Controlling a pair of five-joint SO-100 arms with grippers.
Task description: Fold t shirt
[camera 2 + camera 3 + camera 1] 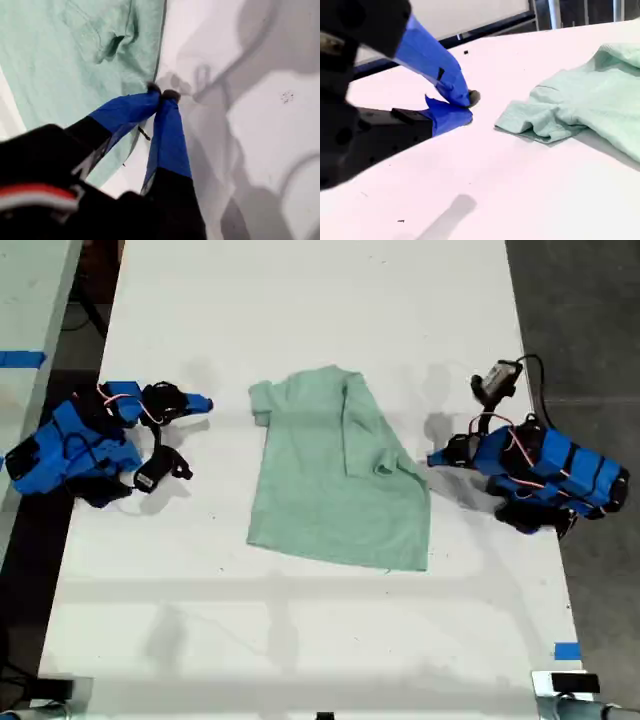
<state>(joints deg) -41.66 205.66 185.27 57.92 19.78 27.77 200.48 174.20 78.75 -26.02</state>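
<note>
The pale mint-green t shirt [320, 490] lies flat in the middle of the white table [300, 640], with the side toward the exterior view's right folded in over its body. My first gripper [435, 458] is shut and low over the table at the exterior view's right, just off the shirt's edge. In the first wrist view its tips [161, 93] meet right at the hem of the t shirt [65, 65], with no cloth seen between them. My second gripper [205, 403] is shut at the exterior view's left, a short gap from the sleeve [535, 122]; its blue fingers [451, 112] hold nothing.
A strip of blue tape [567, 650] marks the table near the exterior view's lower right corner. Another table with blue tape [20, 359] stands at that view's left edge. Dark floor [590, 310] runs along the right side.
</note>
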